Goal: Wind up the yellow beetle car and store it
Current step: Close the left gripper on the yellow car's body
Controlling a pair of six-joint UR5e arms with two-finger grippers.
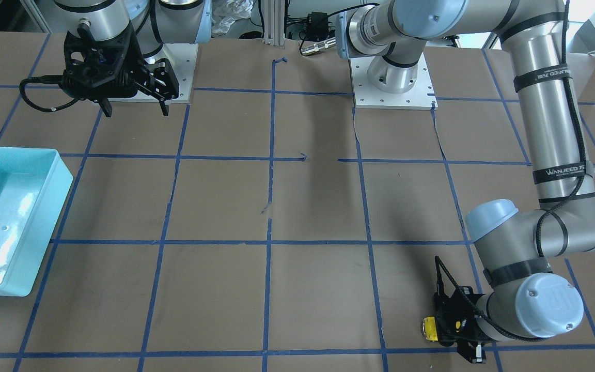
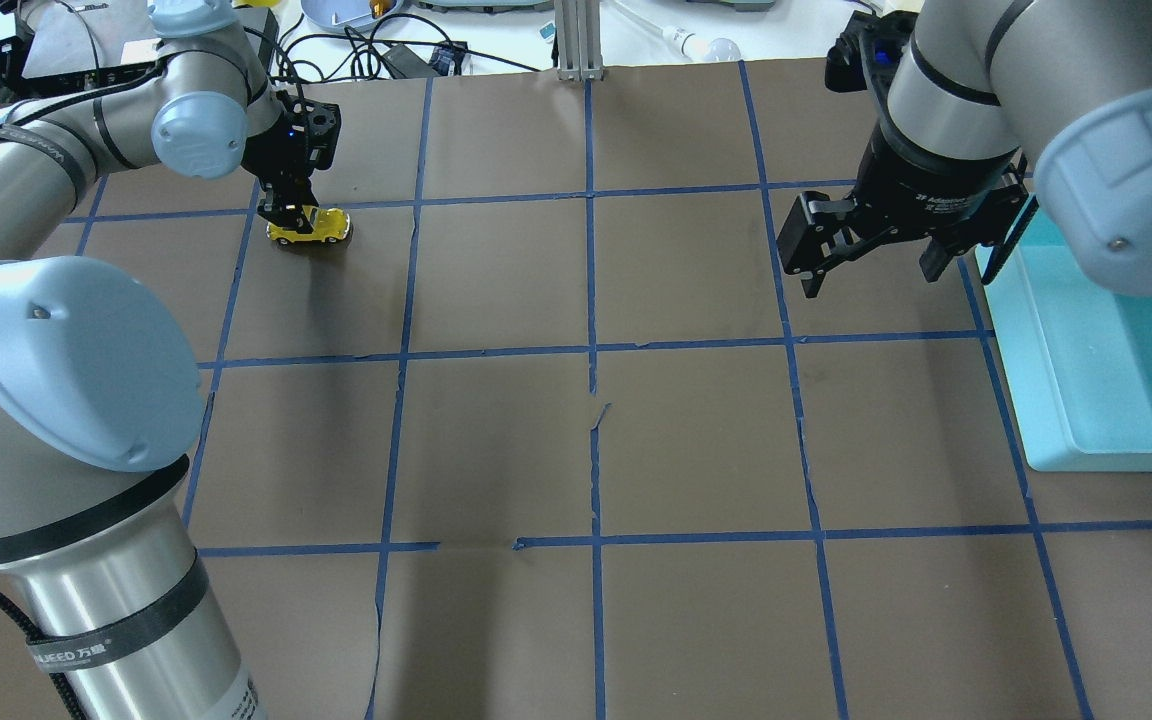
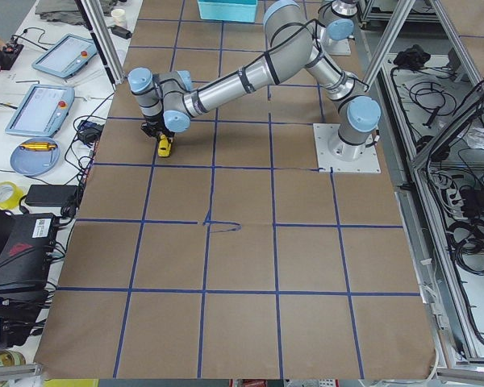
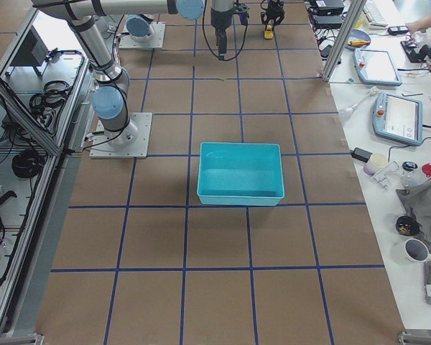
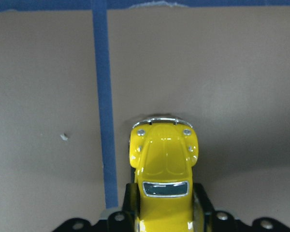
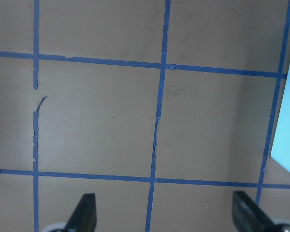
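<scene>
The yellow beetle car [image 2: 316,226] stands on the brown table at the far left of the overhead view. It also shows in the front view [image 1: 429,329] and fills the bottom of the left wrist view [image 5: 165,164], nose pointing away. My left gripper [image 2: 286,213] comes straight down on the car's rear half, with a finger pressed on each side. My right gripper [image 2: 874,280] is open and empty, hovering above the table left of the bin; its fingertips [image 6: 84,215] show wide apart in the right wrist view.
A light-blue open bin [image 2: 1046,400] sits at the right edge of the table, also in the front view [image 1: 44,217]. Blue tape lines grid the brown table. Cables and gear lie beyond the far edge.
</scene>
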